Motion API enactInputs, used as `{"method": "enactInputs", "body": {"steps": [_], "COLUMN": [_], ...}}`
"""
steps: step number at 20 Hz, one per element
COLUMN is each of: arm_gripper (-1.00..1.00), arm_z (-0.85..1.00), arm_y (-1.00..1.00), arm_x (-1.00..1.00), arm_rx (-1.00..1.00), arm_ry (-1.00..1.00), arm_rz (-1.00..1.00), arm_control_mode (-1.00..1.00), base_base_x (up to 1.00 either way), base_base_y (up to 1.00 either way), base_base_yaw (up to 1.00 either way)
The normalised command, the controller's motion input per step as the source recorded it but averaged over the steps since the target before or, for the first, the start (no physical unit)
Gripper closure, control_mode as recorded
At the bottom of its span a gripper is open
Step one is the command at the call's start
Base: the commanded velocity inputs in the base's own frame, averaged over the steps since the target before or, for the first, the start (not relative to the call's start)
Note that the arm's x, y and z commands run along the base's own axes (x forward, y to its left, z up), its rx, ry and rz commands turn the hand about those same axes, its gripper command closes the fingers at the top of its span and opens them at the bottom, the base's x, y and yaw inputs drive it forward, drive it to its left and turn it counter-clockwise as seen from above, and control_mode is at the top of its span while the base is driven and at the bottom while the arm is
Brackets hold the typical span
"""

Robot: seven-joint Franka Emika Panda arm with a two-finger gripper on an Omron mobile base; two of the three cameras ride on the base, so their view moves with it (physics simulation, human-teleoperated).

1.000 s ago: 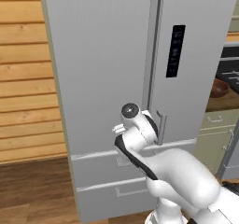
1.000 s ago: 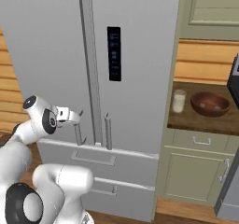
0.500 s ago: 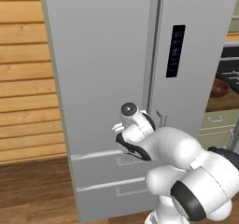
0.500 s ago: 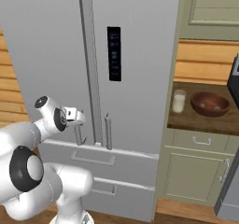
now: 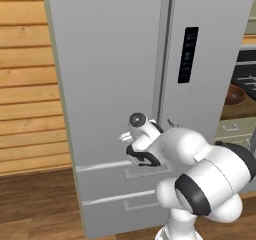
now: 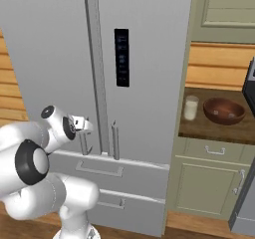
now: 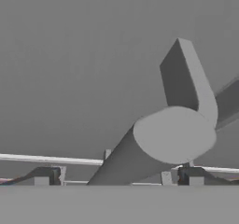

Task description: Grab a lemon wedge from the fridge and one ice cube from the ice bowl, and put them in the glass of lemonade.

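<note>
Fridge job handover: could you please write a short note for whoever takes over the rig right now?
Gripper: open, holding nothing, at the upper end of the left door handle, not closed on it.
Fridge: both doors shut, so the lemon wedge can't be seen.
Glass and ice bowl: on the counter right of the fridge, side by side, apart.
Done: nothing delivered.
Left: grip the handle, open the door, take the wedge to the glass, then one ice cube.
</note>
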Motion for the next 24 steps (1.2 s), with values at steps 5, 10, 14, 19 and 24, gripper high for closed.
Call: {"method": "enactInputs", "body": {"steps": [5, 10, 14, 19, 24], "arm_gripper": [-1.00, -1.00, 1.00, 1.00, 1.00], "arm_z": [-0.18, -0.12, -0.05, 0.00, 0.01], "arm_y": [0.00, 0.00, 0.00, 0.00, 0.00], "arm_x": [0.25, 0.33, 0.19, 0.03, -0.33], "arm_rx": [0.00, 0.00, 0.00, 0.00, 0.02], "arm_ry": [-0.03, 0.00, 0.00, 0.00, 0.00], "arm_rz": [0.00, 0.00, 0.00, 0.00, 0.00], "arm_control_mode": [-1.00, -1.00, -1.00, -1.00, -1.00], "base_base_x": [0.00, 0.00, 0.00, 0.00, 0.00], "base_base_y": [0.00, 0.00, 0.00, 0.00, 0.00], "base_base_yaw": [0.00, 0.00, 0.00, 0.00, 0.00]}}
